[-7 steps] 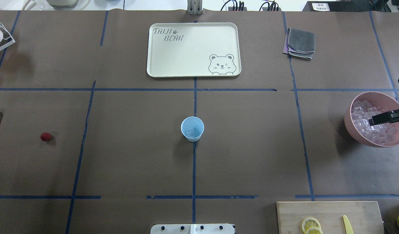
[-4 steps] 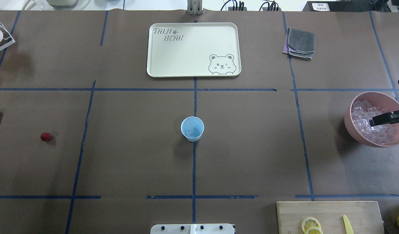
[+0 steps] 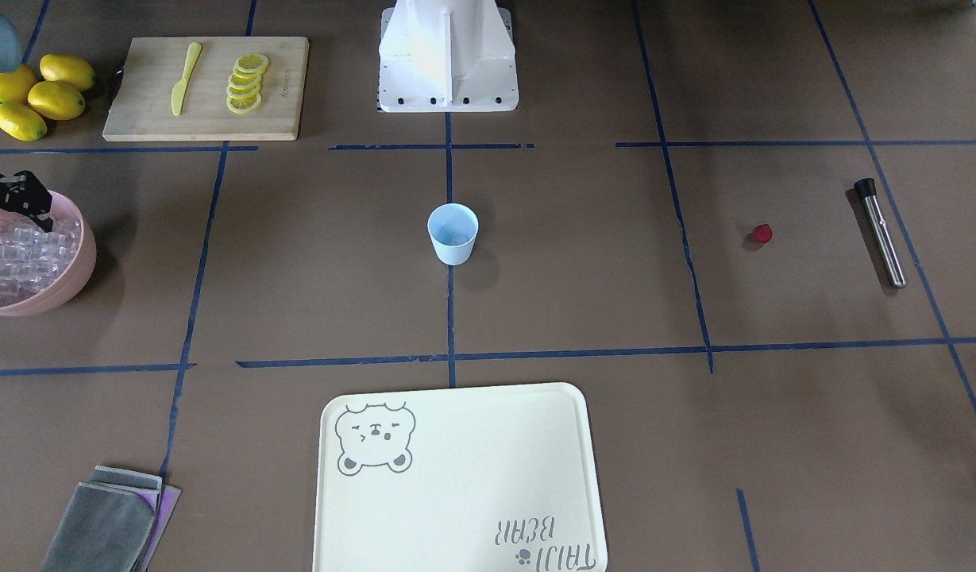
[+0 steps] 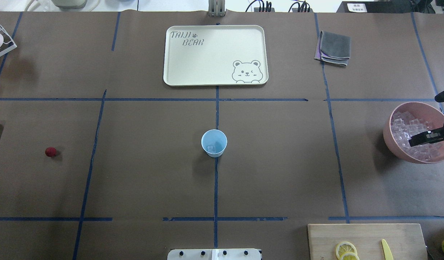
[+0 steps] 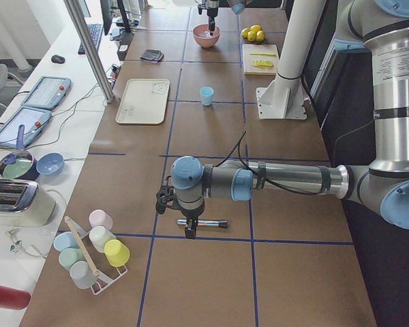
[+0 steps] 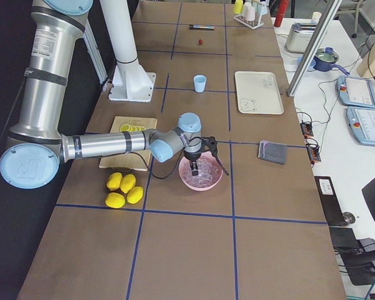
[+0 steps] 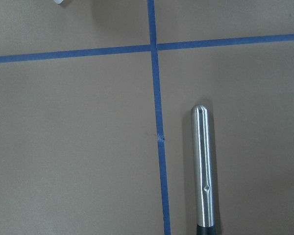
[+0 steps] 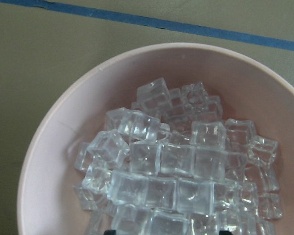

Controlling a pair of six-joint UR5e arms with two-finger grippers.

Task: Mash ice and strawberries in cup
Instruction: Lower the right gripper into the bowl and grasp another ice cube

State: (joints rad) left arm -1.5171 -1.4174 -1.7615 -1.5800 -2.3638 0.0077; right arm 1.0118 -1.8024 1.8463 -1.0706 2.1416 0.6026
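- the right gripper (image 4: 414,141) hangs just over the big round pink plastic bowl (image 4: 388,144), fingers apart and empty. right beneath it lies the heap of small clear glassy ice cubes (image 8: 161,161).
- step in hand, by my reading: fetching more ice. the next move calls for a short drop straight down, a close on one top cube, then a lift.
- the bowl's rim rings the fingers on every side, so any sideways move should wait until the lift clears it.
- the small light blue plastic cup (image 4: 214,143) stands well off to this gripper's left, one cube (image 4: 210,148) already in its bottom. only bare brown table (image 4: 279,162) lies between, so the carry has open room.
- the left gripper (image 5: 180,214) hovers over a steel rod with a black end (image 7: 204,171). i cannot tell whether its fingers are apart or together. the tiny red strawberry (image 4: 50,152) lies near, to its right, toward the cup.
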